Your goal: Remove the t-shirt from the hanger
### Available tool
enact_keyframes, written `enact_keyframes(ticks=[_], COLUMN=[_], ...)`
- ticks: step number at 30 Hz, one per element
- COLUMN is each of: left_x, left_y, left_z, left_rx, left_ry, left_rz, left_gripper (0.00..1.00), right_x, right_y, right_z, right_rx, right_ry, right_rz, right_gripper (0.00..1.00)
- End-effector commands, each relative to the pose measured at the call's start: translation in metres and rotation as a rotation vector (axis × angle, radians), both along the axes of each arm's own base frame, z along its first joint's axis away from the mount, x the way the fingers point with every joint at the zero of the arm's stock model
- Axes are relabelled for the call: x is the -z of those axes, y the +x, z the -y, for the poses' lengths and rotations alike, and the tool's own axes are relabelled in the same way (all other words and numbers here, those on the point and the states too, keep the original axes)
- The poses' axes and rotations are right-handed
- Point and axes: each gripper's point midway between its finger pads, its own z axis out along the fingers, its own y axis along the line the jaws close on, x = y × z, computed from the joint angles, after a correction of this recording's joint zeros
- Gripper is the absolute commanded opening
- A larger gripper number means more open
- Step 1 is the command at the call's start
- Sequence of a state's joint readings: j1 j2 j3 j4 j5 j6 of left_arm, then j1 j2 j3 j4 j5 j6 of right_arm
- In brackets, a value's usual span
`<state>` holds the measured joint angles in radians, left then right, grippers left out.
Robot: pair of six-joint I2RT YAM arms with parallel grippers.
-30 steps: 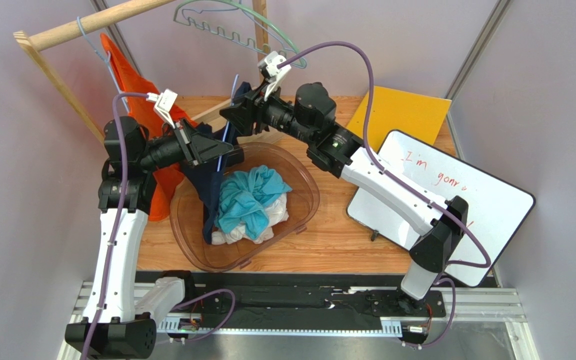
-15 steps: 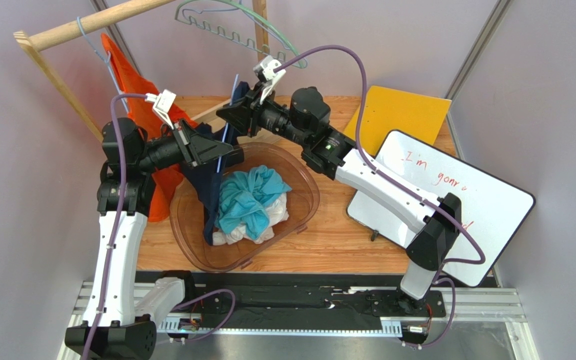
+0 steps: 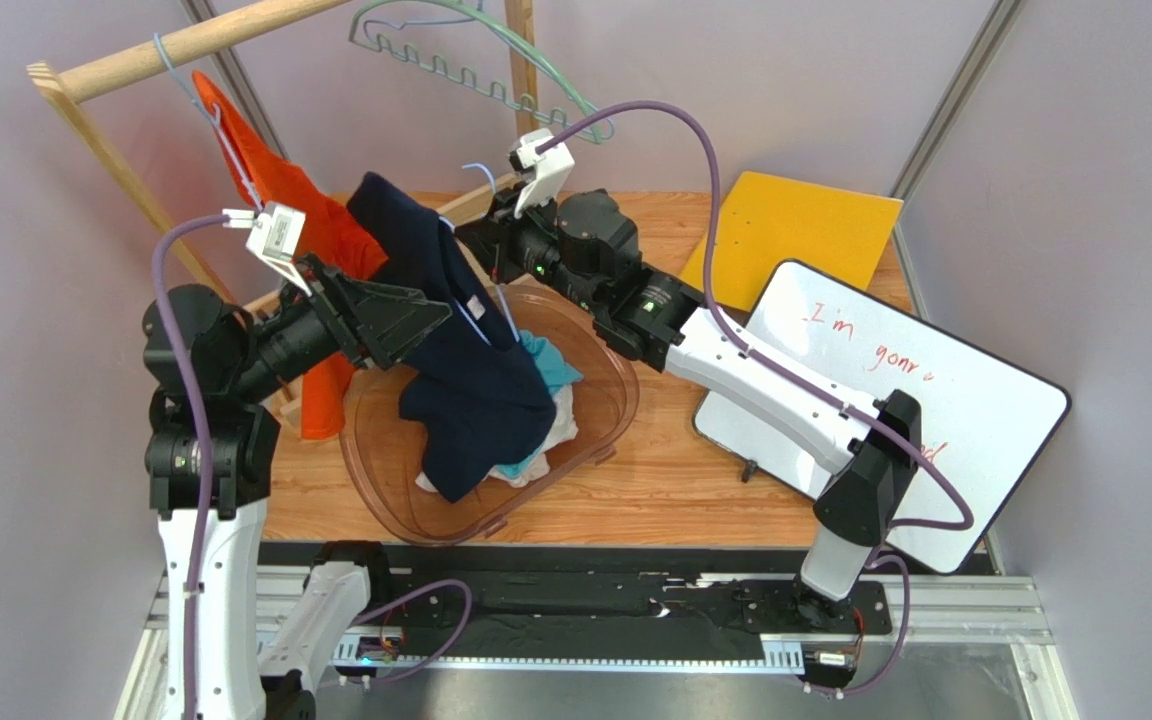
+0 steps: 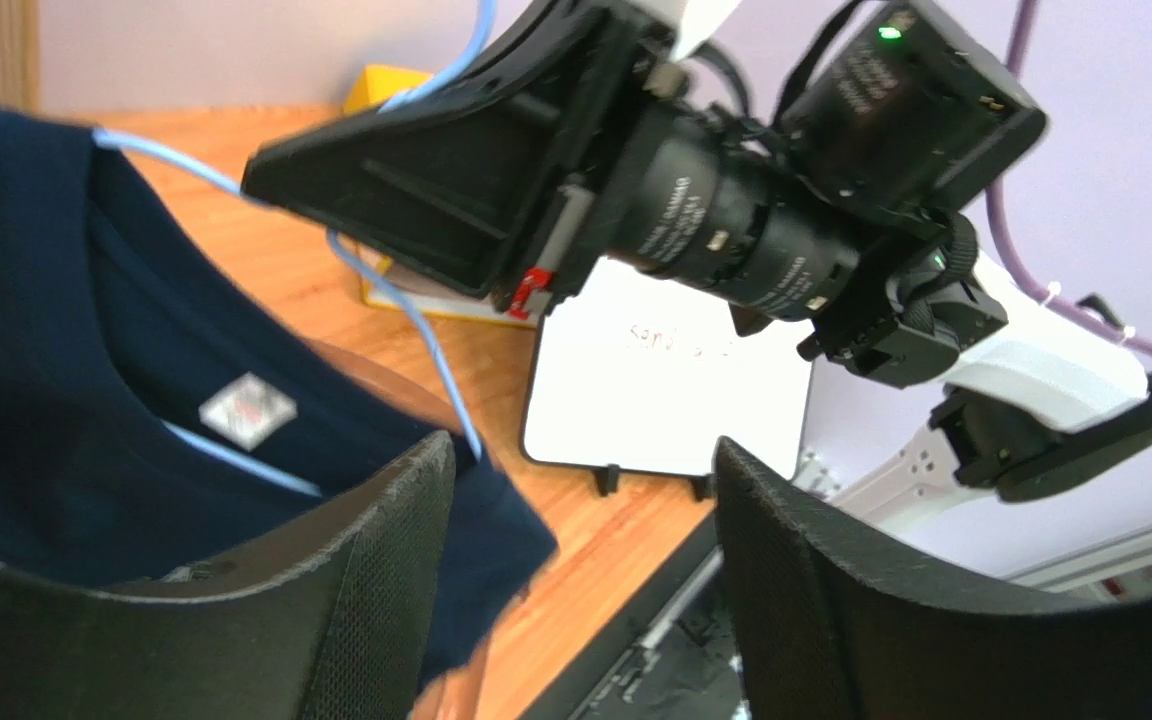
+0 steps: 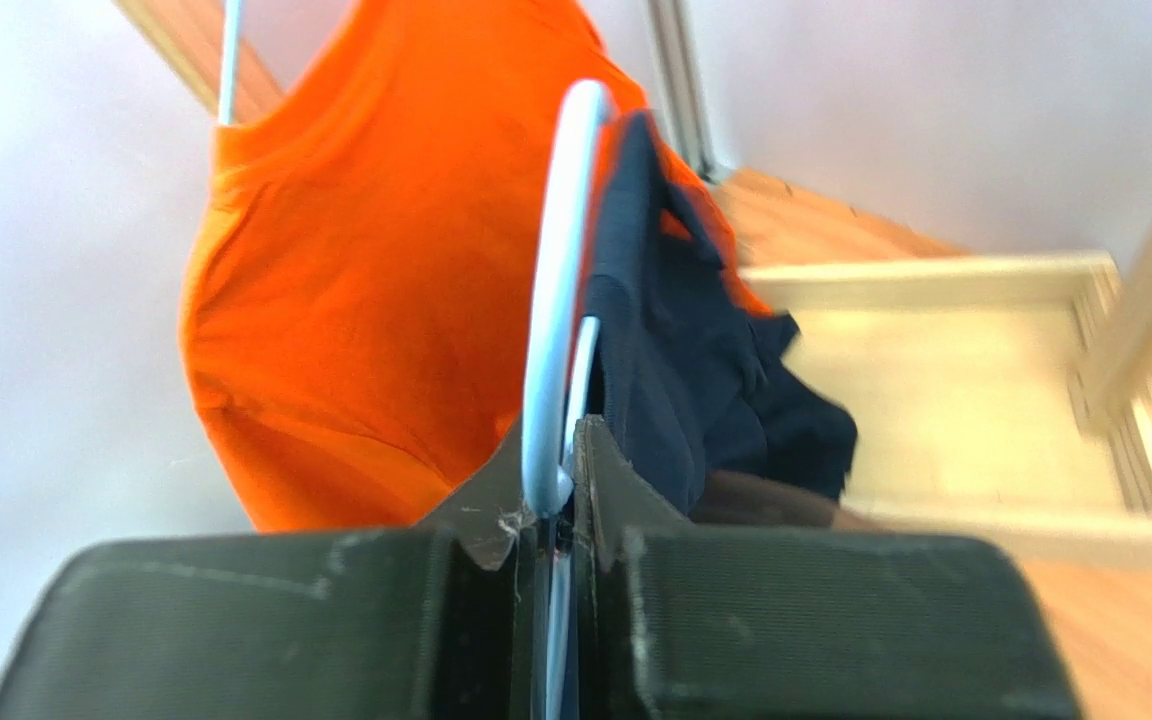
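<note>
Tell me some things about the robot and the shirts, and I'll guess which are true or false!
1. The right hand grips the blue hanger. True.
2. The left hand is shut on the navy shirt. False: the left hand is open with nothing between its fingers; the navy shirt drapes over the tub.
3. An orange shirt hangs on the rack. True.
4. The whiteboard is blank. False: the whiteboard has red writing.

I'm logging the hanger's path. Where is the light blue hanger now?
Top view, left of centre: the light blue hanger is pinched in the right end effector, its wire inside the collar of the navy t-shirt above the brown basin.
</note>
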<state>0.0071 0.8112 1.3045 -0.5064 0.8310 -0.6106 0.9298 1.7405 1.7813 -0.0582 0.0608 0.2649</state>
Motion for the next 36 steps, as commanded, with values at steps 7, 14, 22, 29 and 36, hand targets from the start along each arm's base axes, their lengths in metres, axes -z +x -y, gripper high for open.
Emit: enact_keyframes(ticks=[7, 14, 22, 29, 36], left_x=[0.006, 0.010, 0.037, 0.074, 0.105], left_y=[0.006, -0.009, -0.019, -0.022, -0.012], left_z=[-0.004, 0.025, 0.043, 0.047, 0.040], left_rx=[-0.022, 0.100, 0.127, 0.101, 0.011], left_ry=[0.049, 0.092, 0.217, 0.330, 0.376], left_rz=[0.011, 0.056, 0.119, 0.147, 0.076], left_gripper=[0.75, 0.79, 0.88, 0.89, 0.90], right_x=[-0.092, -0.114, -0.125, -0.140, -0.145], right_y=[-0.018, -0.007, -0.002, -0.007, -0.012], right_z=[0.062, 0.091, 0.121, 0.145, 0.154], right_rx=[0.170, 0.331, 0.468, 0.527, 0.530], right_ry=[0.197, 0.340, 0.562, 0.676, 0.740], right_rz=[0.015, -0.077, -0.234, -0.264, -0.302], right_gripper=[0.00, 0.00, 0.00, 0.00, 0.00])
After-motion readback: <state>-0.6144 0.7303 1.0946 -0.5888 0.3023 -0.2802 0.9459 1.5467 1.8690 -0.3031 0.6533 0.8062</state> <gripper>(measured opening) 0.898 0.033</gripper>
